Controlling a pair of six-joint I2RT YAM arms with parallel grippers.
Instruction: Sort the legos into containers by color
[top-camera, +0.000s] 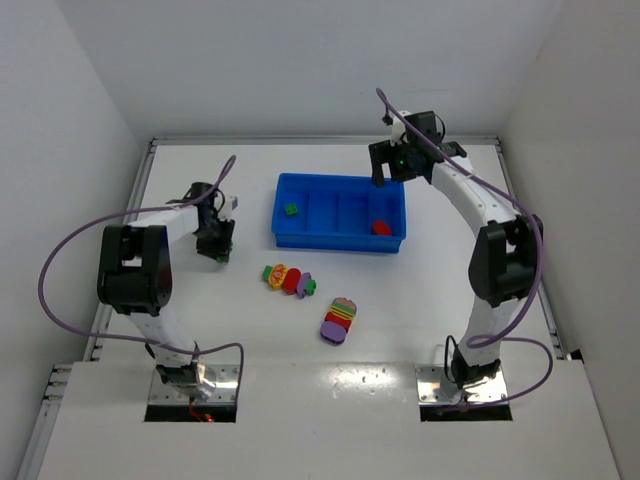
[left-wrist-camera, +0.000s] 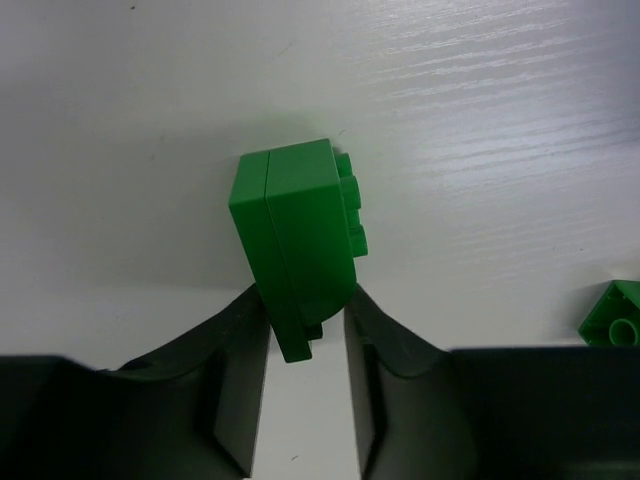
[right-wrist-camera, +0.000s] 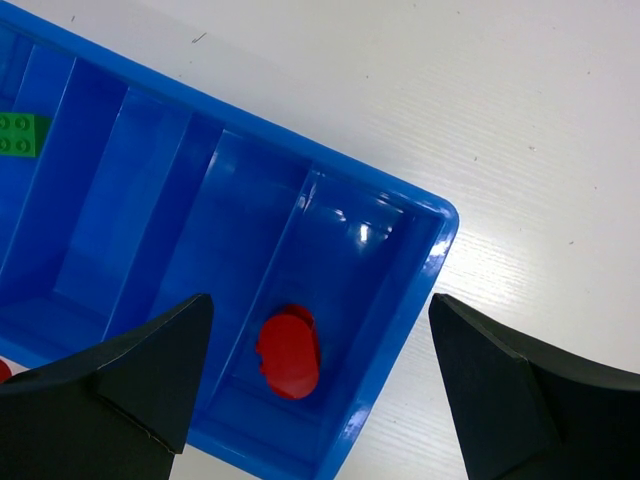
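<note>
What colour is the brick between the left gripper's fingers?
Green plastic brick, clearest in the left wrist view.

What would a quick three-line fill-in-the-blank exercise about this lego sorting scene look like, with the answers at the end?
The lego between the fingers of the left gripper is ____.
In the top view, the red piece lies at the ____ end of the blue tray.
The right gripper holds nothing, and its jaws stand ____.
Missing words: green; right; open.
</note>
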